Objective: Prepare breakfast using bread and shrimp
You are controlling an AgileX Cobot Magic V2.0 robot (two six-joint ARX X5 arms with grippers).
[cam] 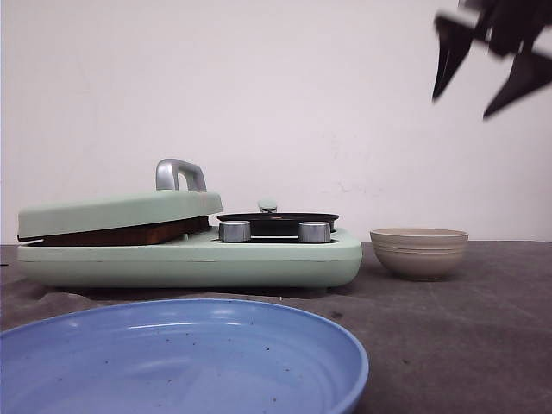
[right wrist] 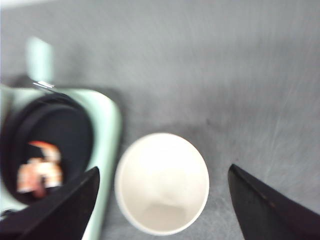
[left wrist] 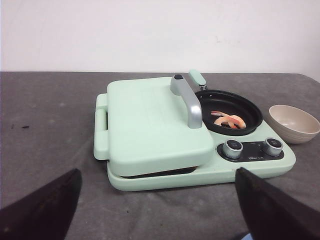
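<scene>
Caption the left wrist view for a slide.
Pinkish-orange shrimp lie in the round black pan of a mint-green breakfast maker, lid closed, empty beige ribbed bowl alongside.

Right gripper [cam: 487,73], upper right of the front frame: black, tapering pointed fingers [cam: 448,56], blurred; left gripper [left wrist: 160,200] fingers likewise black wedges

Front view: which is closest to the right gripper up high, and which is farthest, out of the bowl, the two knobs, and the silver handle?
From the right gripper, at upper right:
1. The beige bowl, on the table on the right, almost under it.
2. The two knobs, on the cooker's front, in the middle.
3. The silver handle, on the closed lid, farthest left.
</scene>
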